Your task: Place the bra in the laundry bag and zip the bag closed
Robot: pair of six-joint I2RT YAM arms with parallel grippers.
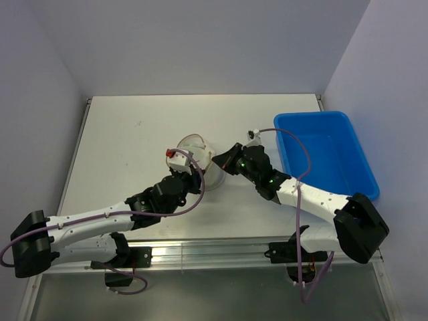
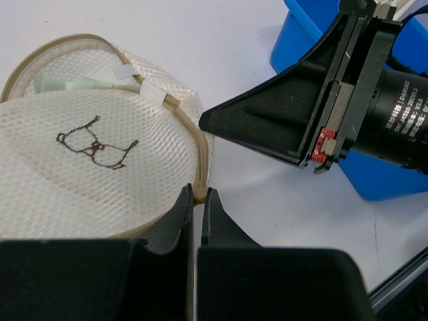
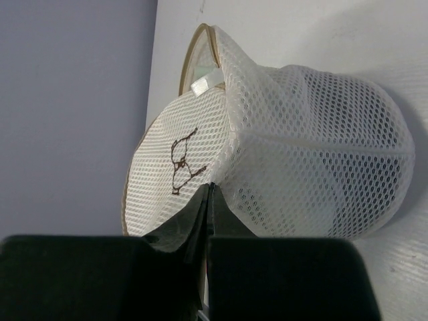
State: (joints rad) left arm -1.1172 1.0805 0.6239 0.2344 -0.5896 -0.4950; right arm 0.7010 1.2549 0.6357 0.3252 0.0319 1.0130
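Note:
The laundry bag (image 1: 200, 155) stands upright mid-table, a cream mesh drum. Its round lid (image 2: 80, 167) carries a small dark mark (image 2: 97, 142). The lid stands apart from the tan zip rim (image 2: 73, 41) on the far side. A pale green strip (image 2: 63, 83) shows in that gap; I cannot tell whether it is the bra. My left gripper (image 2: 200, 194) is shut on the tan rim at the lid's near edge. My right gripper (image 3: 210, 186) is shut, its tips against the seam between lid and mesh wall (image 3: 314, 140). Whether it pinches anything there is unclear.
A blue plastic bin (image 1: 328, 152) stands at the table's right, close behind the right arm (image 1: 301, 194). The right gripper's black fingers (image 2: 281, 114) point at the bag from the right in the left wrist view. Walls close the table's back and sides.

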